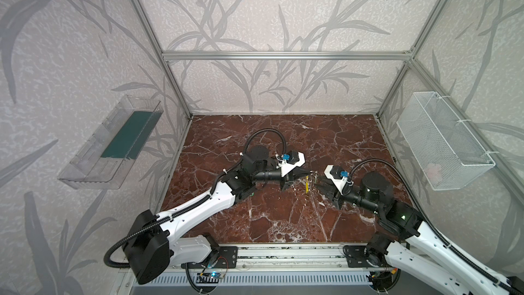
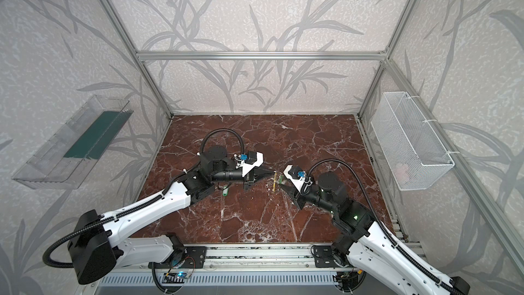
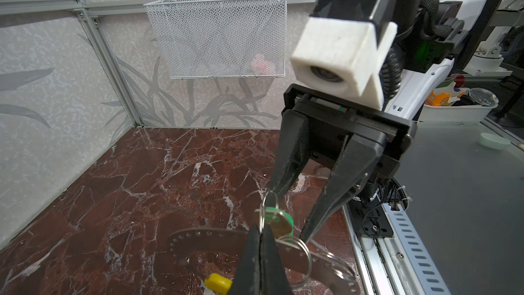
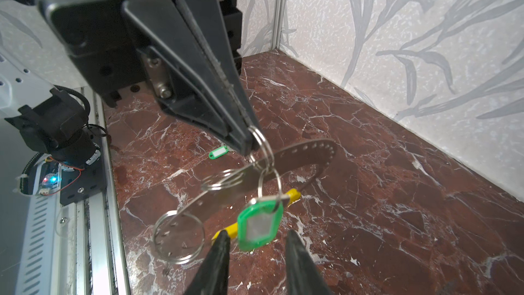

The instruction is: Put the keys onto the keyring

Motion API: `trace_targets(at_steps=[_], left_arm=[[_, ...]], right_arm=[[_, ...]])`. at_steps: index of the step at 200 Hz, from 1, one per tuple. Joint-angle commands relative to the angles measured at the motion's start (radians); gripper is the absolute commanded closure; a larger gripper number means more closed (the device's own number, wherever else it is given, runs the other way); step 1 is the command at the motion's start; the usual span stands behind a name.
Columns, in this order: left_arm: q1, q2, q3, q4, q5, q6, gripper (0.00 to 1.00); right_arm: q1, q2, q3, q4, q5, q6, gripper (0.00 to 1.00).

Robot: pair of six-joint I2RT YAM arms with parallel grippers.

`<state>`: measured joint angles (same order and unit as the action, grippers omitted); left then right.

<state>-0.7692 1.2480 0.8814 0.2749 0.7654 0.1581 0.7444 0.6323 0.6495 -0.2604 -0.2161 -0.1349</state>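
The keyring (image 4: 306, 151), a flat perforated grey band with a yellow sleeve (image 4: 292, 194), hangs in the air between both grippers. In a top view it shows as a thin yellow sliver (image 1: 307, 186). My left gripper (image 4: 251, 140) is shut on a small split ring (image 4: 265, 148) that loops round the band. A second ring below carries one key's green tag (image 4: 259, 227). My right gripper (image 4: 258, 235) stands open with that tag between its fingertips, not clearly touching. The other key's green tag (image 4: 218, 152) lies on the marble beside the left arm (image 2: 224, 192). I cannot make out either key's metal blade.
Two more bare split rings (image 4: 178, 236) sit on the keyring band. A white mesh basket (image 1: 445, 143) hangs on the right wall and a clear plastic tray (image 1: 107, 143) on the left wall. An aluminium rail (image 1: 283, 253) runs along the marble floor's front edge.
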Motion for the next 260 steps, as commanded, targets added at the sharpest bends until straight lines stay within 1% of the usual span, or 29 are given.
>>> trace_targets(at_steps=[1, 16, 31, 71, 135, 150, 184, 260], left_arm=[[0.008, 0.004, -0.005, 0.076, 0.037, -0.041, 1.0], [0.01, 0.009, -0.004, 0.079, 0.043, -0.043, 1.0], [0.009, 0.008, -0.005, 0.083, 0.04, -0.045, 1.0], [0.009, 0.012, 0.003, 0.087, 0.035, -0.045, 1.0], [0.008, 0.017, 0.013, 0.064, 0.033, -0.042, 1.0], [0.008, 0.017, 0.009, 0.068, 0.029, -0.041, 1.0], [0.009, 0.026, 0.014, 0.067, 0.04, -0.043, 1.0], [0.009, 0.04, 0.022, 0.056, 0.026, -0.039, 1.0]], right_arm=[[0.004, -0.028, 0.05, -0.086, 0.033, -0.093, 0.66], [0.004, -0.046, 0.061, -0.076, 0.05, -0.099, 0.66], [0.004, -0.053, 0.062, -0.042, 0.047, -0.067, 0.66], [0.004, -0.022, 0.044, 0.0, 0.023, -0.013, 0.66], [0.006, 0.025, 0.048, 0.086, 0.046, 0.023, 0.66], [0.006, 0.039, 0.045, 0.104, 0.034, 0.025, 0.65], [0.006, 0.07, 0.043, 0.112, 0.049, 0.01, 0.64], [0.006, 0.014, 0.0, 0.113, 0.147, -0.017, 0.65]])
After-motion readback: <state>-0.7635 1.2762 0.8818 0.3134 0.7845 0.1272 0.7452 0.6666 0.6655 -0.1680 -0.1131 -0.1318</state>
